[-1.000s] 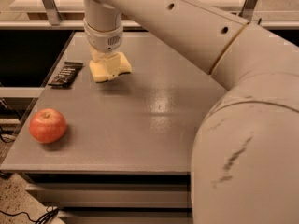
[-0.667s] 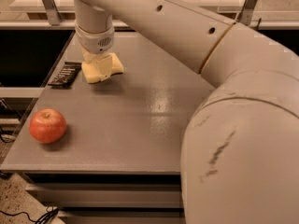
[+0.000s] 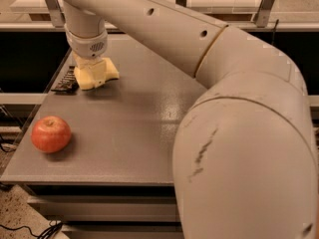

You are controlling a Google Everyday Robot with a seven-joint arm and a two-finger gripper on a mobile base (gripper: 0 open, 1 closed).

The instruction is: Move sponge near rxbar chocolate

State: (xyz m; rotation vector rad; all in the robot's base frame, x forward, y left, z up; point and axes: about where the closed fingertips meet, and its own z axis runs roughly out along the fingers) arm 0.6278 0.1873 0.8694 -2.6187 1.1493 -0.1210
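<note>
While the arm (image 3: 164,31) reaches across the table (image 3: 149,138) to its far left corner, wrist pointing down, the gripper (image 3: 92,68) clamps the sponge (image 3: 103,76) just beside the rxbar (image 3: 64,82).

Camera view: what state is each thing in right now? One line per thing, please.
gripper: down at the far left of the table, shut on the sponge.
sponge: held in the gripper, low at the table, right beside the rxbar chocolate; contact with the surface cannot be told.
rxbar chocolate: lying flat by the table's left edge, wrapped, not held.
apple: whole, resting on the table near its front left corner, untouched.
</note>
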